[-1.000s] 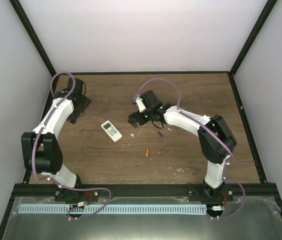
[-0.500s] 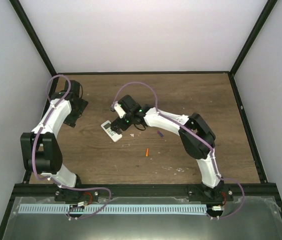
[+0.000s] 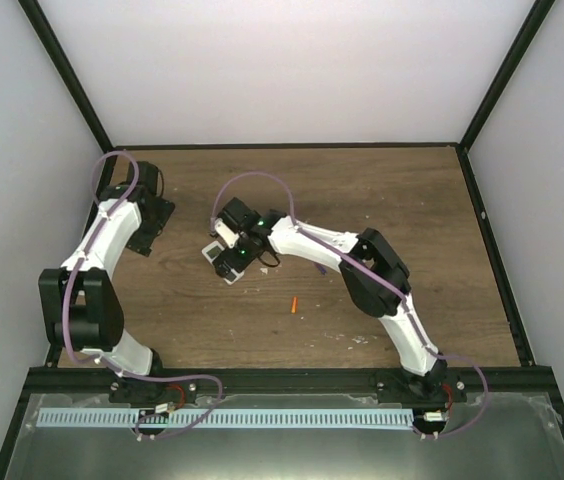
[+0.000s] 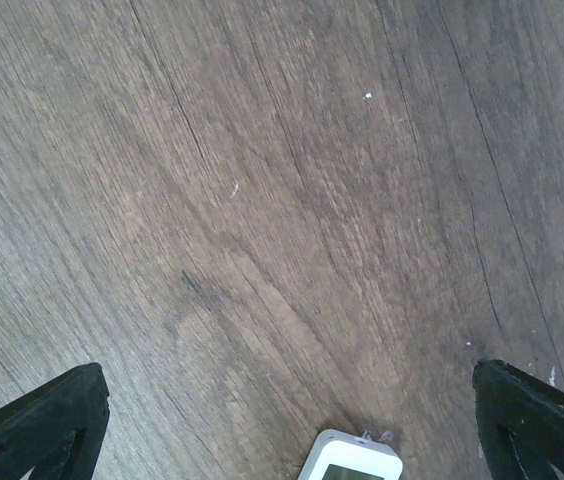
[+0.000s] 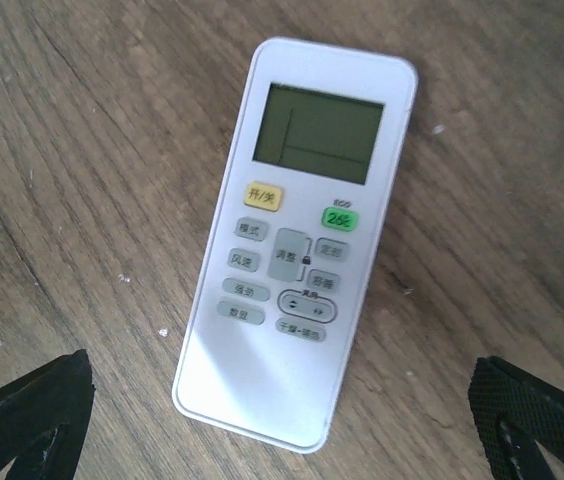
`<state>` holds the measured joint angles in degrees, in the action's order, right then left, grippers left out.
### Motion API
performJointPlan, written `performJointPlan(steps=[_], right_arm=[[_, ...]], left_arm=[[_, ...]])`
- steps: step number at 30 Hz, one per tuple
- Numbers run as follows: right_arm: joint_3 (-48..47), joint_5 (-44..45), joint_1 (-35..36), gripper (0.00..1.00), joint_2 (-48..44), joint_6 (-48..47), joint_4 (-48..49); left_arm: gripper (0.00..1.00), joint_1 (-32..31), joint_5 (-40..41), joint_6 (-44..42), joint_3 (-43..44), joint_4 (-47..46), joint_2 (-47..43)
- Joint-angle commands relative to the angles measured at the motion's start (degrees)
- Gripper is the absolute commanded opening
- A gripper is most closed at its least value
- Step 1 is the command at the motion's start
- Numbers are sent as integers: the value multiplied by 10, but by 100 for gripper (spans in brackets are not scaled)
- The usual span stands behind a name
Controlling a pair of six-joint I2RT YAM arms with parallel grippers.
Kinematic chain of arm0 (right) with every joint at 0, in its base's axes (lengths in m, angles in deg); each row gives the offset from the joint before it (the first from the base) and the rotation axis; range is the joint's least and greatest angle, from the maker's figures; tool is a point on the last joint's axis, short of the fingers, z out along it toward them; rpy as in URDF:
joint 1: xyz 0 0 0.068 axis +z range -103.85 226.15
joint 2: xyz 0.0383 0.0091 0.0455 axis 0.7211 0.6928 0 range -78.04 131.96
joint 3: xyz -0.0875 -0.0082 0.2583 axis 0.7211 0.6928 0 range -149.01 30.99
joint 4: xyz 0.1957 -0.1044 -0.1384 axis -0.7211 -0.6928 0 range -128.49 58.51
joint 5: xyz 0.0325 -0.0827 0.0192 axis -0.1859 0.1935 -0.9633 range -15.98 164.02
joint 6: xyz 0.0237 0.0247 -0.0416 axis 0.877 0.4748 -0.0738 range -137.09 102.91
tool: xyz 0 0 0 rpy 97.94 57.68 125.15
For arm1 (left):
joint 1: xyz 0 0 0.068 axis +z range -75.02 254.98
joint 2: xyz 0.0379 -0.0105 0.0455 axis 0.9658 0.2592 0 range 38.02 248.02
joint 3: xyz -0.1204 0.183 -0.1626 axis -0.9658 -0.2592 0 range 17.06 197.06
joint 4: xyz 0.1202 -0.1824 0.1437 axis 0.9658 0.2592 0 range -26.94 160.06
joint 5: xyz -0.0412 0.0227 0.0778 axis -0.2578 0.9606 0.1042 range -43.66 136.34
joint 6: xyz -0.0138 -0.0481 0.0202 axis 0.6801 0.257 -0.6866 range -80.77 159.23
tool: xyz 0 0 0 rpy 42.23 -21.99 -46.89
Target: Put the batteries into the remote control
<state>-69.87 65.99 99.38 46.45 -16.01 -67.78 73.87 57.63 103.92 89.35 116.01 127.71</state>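
Note:
The white remote control (image 5: 297,240) lies face up on the wooden table, its screen at the far end. My right gripper (image 5: 282,412) hovers straight over it, open, its fingertips wide apart on either side of its near end and not touching it. From above, my right gripper (image 3: 230,258) covers most of the remote (image 3: 210,254). The orange battery (image 3: 293,304) lies alone, right of the remote and nearer the front edge. The purple battery is partly hidden. My left gripper (image 3: 152,228) is open and empty at the far left. One end of the remote (image 4: 352,458) shows between its fingertips (image 4: 52,415).
Pale wood chips (image 3: 357,340) lie near the front. Black frame posts and white walls enclose the table on three sides. The right arm's forearm (image 3: 312,245) stretches across the table's middle.
My right arm has swung left, from near the purple battery to above the remote. My left gripper has barely moved.

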Motion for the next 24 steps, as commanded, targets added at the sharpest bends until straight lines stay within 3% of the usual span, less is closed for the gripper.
performJointPlan(steps=[1,24], right_arm=[[-39,15,18,100,27,8,-54],[-127,62,50,97,109,39,-139]], left_arm=[[100,3,-3,12,-2,13,-17],[100,13,-13,8,-30,4,-50]])
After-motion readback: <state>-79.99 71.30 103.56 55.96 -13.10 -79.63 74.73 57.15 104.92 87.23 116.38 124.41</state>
